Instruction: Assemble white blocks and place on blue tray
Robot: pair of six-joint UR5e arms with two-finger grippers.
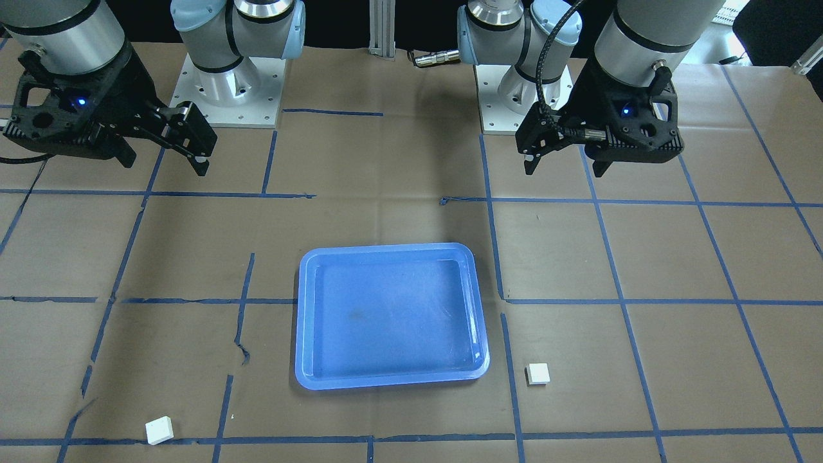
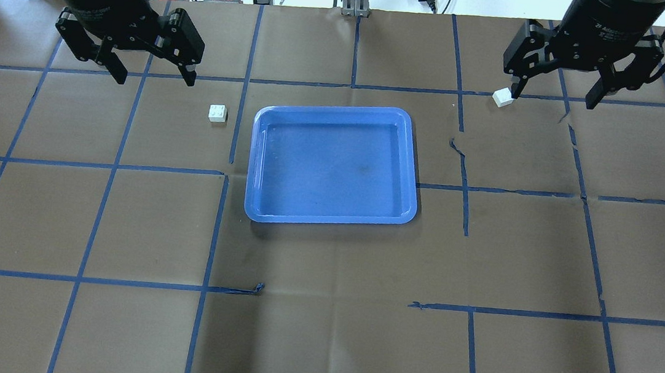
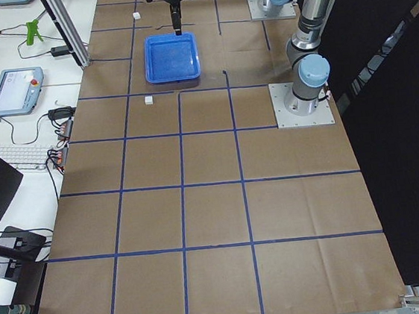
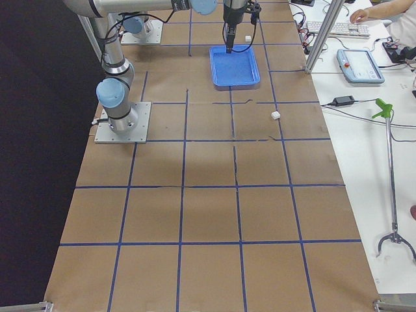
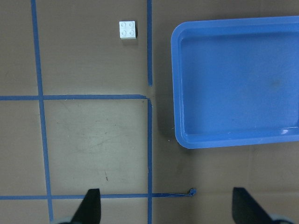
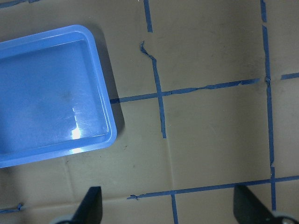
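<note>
Jaws on both arms stood wide apart and held nothing, hanging high above the table (image 2: 316,345) on either side of the blue tray (image 2: 334,168), which lay bare. Of the two white blocks, the left-side block (image 2: 217,113) lay studs-up just beside the tray's rim but apart from it, with a strip of blue tape (image 5: 149,46) running between them. The right-side block (image 2: 503,97) sat well apart from the tray, just beside a tape line, and did not show in the right wrist view.

With neither block lifted, the work appeared to be at its opening step, a reach for each block. A clean pick would likely call for the left jaws to come straight down over the left-side block, squared to its flat sides and closing below the studs, so that the studs were left free for mating. The right jaws would first need to travel outward, away from the robot's base, to bring the right-side block under them.

Room looked generous, with open table around both blocks. The tray's raised rim, however, stood close enough to the left-side block that the inner jaw might brush it on a wide approach. A ragged seam (image 2: 464,182) of tape and paper between the tray and the right-side block might snag a dragged piece, so carrying it clear of the table seemed safer.
</note>
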